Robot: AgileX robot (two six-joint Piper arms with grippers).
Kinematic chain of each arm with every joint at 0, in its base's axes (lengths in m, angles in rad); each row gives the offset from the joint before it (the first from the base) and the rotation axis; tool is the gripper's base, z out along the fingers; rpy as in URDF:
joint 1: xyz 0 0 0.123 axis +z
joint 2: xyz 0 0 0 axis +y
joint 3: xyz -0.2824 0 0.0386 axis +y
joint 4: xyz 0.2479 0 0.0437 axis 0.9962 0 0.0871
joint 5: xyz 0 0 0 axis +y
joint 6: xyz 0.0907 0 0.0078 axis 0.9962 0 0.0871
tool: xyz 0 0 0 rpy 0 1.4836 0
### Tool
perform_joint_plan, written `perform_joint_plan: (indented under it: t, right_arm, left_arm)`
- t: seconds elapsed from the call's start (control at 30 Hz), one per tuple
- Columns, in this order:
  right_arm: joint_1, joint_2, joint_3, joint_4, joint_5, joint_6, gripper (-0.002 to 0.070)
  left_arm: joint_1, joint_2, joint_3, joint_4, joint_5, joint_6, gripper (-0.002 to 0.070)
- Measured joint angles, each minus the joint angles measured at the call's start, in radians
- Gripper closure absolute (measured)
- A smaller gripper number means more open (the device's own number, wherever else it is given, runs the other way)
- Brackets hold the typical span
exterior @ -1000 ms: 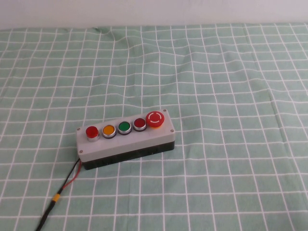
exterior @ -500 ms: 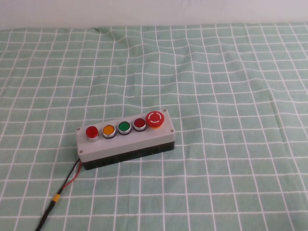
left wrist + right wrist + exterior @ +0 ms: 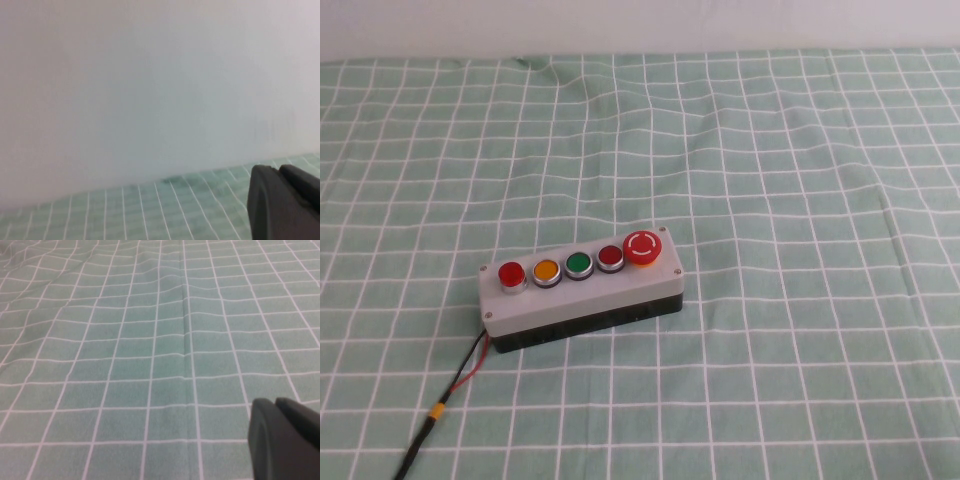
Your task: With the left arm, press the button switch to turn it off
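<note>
No readable text, brand, label or number anywhere. Only sign: white curved arrows forming a ring on the cap of the large red mushroom button (image 3: pixel 643 248), at the end of the grey-and-black plastic button box (image 3: pixel 582 295). Faces of the four small round buttons beside it plain, unmarked. Both wrist views: no lettering.

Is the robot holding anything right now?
Nothing seen held: the left gripper faces a wall, the right gripper hangs over cloth, and the button switch sits untouched.
</note>
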Motion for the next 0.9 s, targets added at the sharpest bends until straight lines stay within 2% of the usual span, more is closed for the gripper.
perform_joint_plan:
  t: [0.17,0.27,0.63,0.9]
  right_arm:
    - [0.0,0.0,0.0,0.0,0.0,0.0,0.0692]
    - [0.0,0.0,0.0,0.0,0.0,0.0,0.0692]
    - [0.0,0.0,0.0,0.0,0.0,0.0,0.0692]
    - [0.0,0.0,0.0,0.0,0.0,0.0,0.0692]
  left_arm:
    - [0.0,0.0,0.175,0.037,-0.355,0.002,0.0678]
    - [0.0,0.0,0.285,0.033,-0.43,0.002,0.0678]
    - [0.0,0.0,0.612,-0.041,-0.44,0.004,0.0678]
    - [0.0,-0.006,0.66,-0.085,-0.367,0.004,0.0678]
